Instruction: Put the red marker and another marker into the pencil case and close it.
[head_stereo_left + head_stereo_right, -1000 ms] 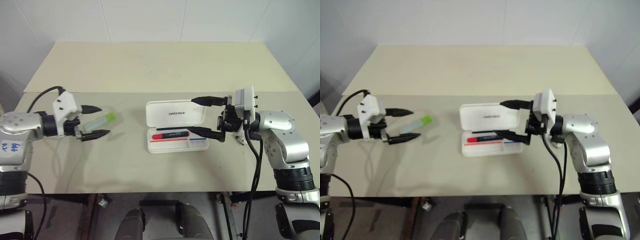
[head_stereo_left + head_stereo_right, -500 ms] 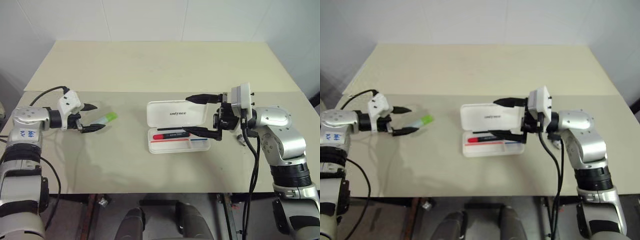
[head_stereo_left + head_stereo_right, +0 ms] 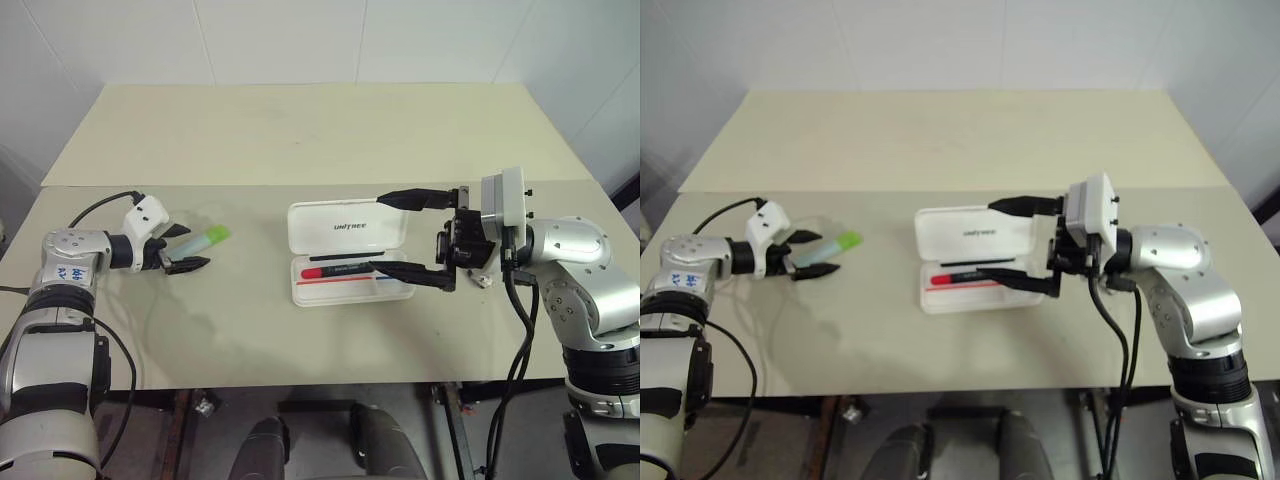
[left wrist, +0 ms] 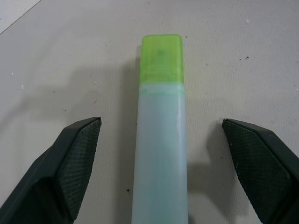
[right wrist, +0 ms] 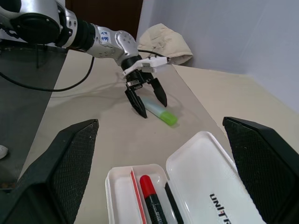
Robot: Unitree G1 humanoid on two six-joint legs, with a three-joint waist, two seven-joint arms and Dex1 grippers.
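Two markers are in my sight, and one is already stowed: the red marker (image 3: 338, 270) lies in the tray of the pencil case (image 3: 350, 255), red cap end toward my left, along the tray's far edge just under the hinge. That case sits open near the middle of the worktop (image 3: 250, 320), its white lid laid back flat behind the tray with the dark lettering facing up, and red and blue stripes run along the tray floor.

Over on my left, the green highlighter (image 3: 205, 239) lies flat on the worktop, well apart from the case, its bright green cap pointing away from my left arm. I have the left gripper (image 3: 184, 249) low over the surface with its jaws spread wide, one finger on each side of the pale barrel. Through the left wrist view, the highlighter runs straight up between the two fingertips (image 4: 77, 154), with bare worktop showing on either side, so nothing is touching it.

My right gripper (image 3: 400, 234) hangs beside the right end of the case, pointing across toward my left, jaws fully apart and holding nothing. One finger reaches over the lid's right corner, the other over the tray's right end. From the right wrist view I see the open case below.
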